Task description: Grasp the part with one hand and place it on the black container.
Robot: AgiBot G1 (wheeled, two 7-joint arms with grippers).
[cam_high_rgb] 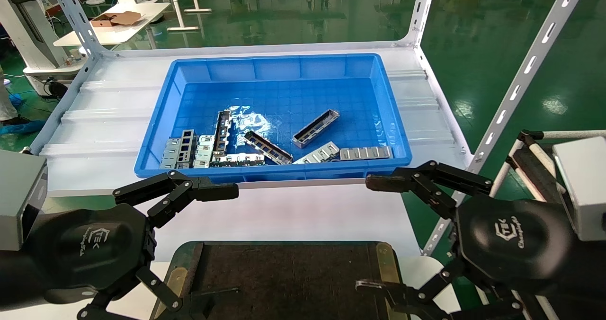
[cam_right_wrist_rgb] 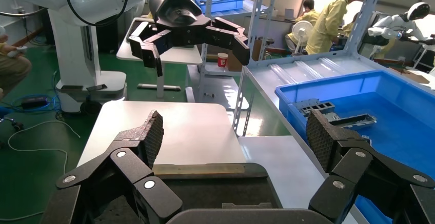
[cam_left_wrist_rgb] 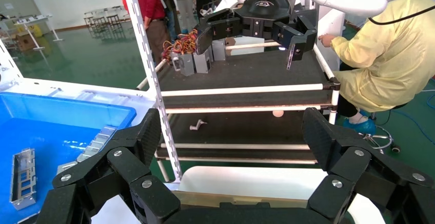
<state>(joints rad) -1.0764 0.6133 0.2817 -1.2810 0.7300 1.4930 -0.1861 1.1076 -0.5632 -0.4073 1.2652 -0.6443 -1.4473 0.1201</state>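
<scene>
Three silver-grey trough-like parts lie in the blue bin (cam_high_rgb: 284, 69): one part (cam_high_rgb: 316, 128) right of centre, one (cam_high_rgb: 268, 147) in the middle, one (cam_high_rgb: 222, 131) to the left. The black container (cam_high_rgb: 284, 277) sits empty at the near edge, between my two hands. My left gripper (cam_high_rgb: 222, 244) hovers open over the container's left end, holding nothing. My right gripper (cam_high_rgb: 371, 235) hovers open over its right end, also holding nothing. In the left wrist view my left gripper (cam_left_wrist_rgb: 233, 137) is spread wide above the container's brass strip (cam_left_wrist_rgb: 231, 199). The right wrist view shows my right gripper (cam_right_wrist_rgb: 236, 134) spread above the container (cam_right_wrist_rgb: 205, 188).
Flat tabbed plates (cam_high_rgb: 364, 153) lie along the bin's front wall. The bin rests on a white shelf (cam_high_rgb: 104, 121) with slotted posts (cam_high_rgb: 521, 83) at its corners. A cart (cam_high_rgb: 535, 164) stands to the right. A person in yellow (cam_left_wrist_rgb: 390, 65) sits beyond it.
</scene>
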